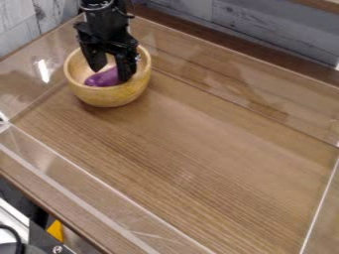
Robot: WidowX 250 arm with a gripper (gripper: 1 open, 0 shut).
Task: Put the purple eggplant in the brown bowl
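Note:
The brown bowl (pixel 119 94) stands at the back left of the wooden table. Inside it lies the purple eggplant (pixel 101 76), partly hidden by the black fingers. My gripper (pixel 107 65) points straight down into the bowl, directly over the eggplant. Its jaws stand apart, one finger on each side of the eggplant, and it is open.
A clear raised border (pixel 172 213) rims the wooden tabletop (pixel 199 149). A grey plank wall (pixel 252 25) runs behind it at the back. The table's front edge drops off at the lower left.

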